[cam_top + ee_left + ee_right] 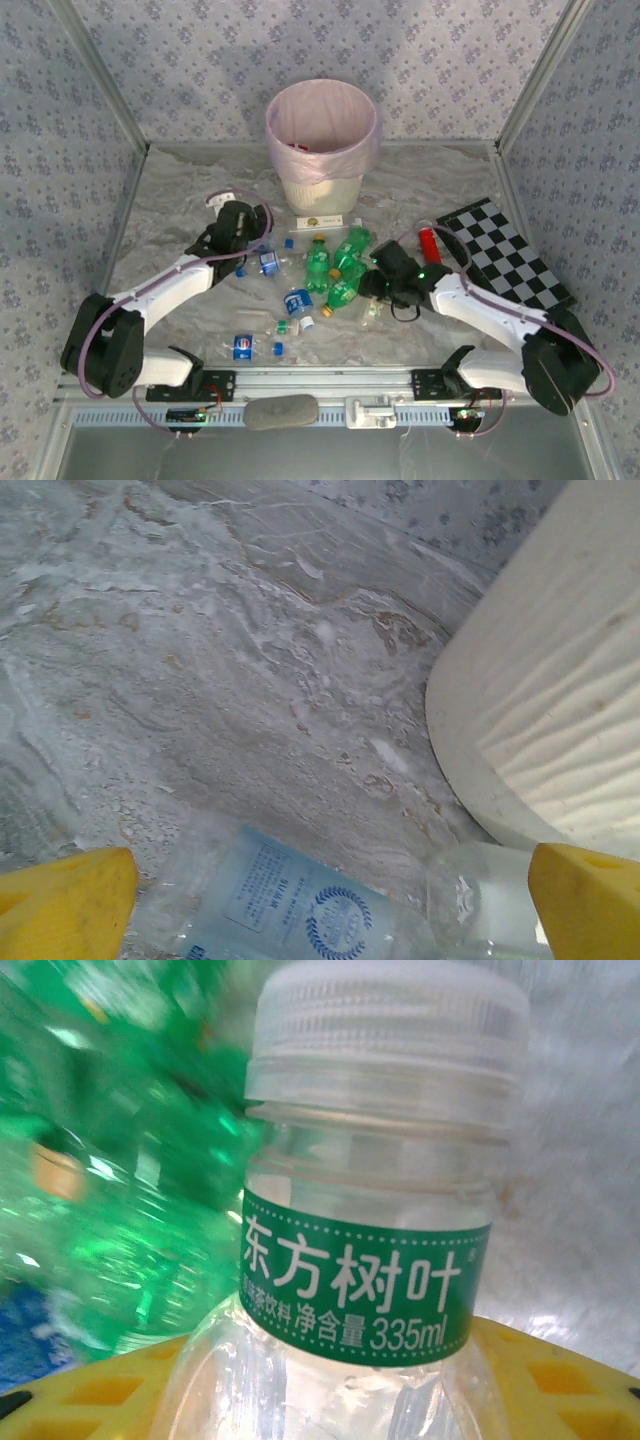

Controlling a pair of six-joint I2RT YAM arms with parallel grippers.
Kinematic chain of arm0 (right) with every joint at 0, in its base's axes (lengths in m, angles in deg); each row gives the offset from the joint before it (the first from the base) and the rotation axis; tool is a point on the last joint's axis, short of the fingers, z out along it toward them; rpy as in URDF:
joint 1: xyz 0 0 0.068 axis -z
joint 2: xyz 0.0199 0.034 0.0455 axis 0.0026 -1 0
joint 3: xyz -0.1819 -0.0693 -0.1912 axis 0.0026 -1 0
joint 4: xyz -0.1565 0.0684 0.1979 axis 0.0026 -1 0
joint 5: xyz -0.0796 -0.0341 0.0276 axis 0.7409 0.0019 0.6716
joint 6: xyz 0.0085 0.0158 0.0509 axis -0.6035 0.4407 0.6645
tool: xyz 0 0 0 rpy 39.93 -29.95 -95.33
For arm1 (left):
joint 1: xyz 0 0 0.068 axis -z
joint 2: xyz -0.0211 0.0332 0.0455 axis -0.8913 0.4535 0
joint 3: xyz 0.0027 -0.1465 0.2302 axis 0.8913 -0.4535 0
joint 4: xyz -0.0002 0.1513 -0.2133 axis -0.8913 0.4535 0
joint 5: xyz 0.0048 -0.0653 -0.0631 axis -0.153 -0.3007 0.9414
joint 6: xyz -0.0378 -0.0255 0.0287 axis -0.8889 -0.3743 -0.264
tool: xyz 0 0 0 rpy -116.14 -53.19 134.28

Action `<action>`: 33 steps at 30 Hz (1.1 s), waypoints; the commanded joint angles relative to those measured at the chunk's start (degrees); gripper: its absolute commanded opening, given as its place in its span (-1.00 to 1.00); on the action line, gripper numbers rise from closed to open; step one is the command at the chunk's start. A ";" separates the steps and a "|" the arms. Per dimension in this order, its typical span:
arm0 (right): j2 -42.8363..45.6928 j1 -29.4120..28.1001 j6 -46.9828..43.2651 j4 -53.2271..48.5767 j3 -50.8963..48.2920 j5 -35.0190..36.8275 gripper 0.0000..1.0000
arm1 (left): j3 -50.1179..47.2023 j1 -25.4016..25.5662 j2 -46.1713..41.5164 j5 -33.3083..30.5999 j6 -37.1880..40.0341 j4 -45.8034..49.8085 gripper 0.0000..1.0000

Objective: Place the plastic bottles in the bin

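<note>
The bin (322, 140), cream with a pink liner, stands at the back centre. Plastic bottles lie in front of it: green ones (317, 262) with yellow caps, clear ones with blue labels (298, 300), and an orange-red one (429, 241). My left gripper (262, 245) is open, its yellow fingertips (65, 905) spread over a clear blue-labelled bottle (300, 905) beside the bin's wall (540, 710). My right gripper (378, 285) is at the green cluster. Its yellow fingers (560, 1380) are shut on a clear bottle (370, 1210) with a white cap and a green label.
A flat white card (322, 222) lies at the bin's foot. A checkerboard (505, 255) lies at the right. Another blue-labelled bottle (243, 345) lies near the front. Patterned walls close in three sides.
</note>
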 commanded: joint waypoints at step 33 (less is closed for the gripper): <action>-31.26 13.70 -42.10 17.40 67.02 -2.17 -0.02 | -6.04 -7.07 -12.09 5.72 1.17 4.10 1.00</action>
